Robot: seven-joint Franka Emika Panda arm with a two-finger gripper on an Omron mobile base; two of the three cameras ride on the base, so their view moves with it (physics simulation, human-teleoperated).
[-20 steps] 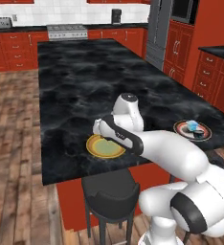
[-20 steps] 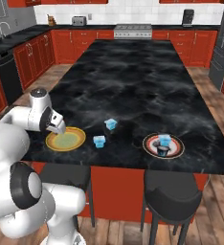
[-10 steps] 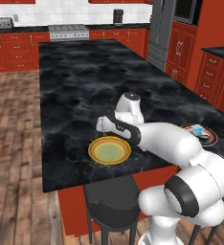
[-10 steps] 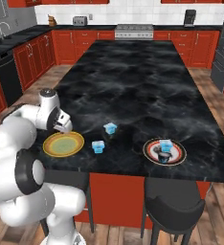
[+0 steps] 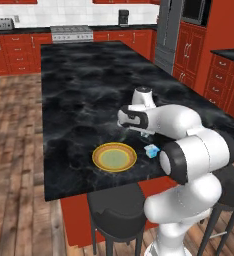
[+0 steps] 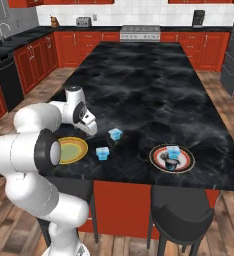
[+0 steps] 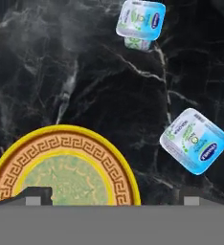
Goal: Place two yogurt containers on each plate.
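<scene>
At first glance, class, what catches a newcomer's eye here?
The big white arm bending low over the black marble island, open fingers above a yellow-rimmed plate. Two loose blue yogurt tubs sit beside it, and a red-rimmed plate further right carries more.

The desk (image 5: 79, 90) looks like smooth black stone with pale grey veins, a bit shiny. The yellow-rimmed plate (image 7: 61, 165) looks hard and smooth, with a brown key pattern round a speckled green middle, and the two yogurt containers (image 7: 194, 140) beside it look like light-blue plastic with shiny printed tops. The floor (image 5: 14, 165) around the desk is brown wood planks.
</scene>
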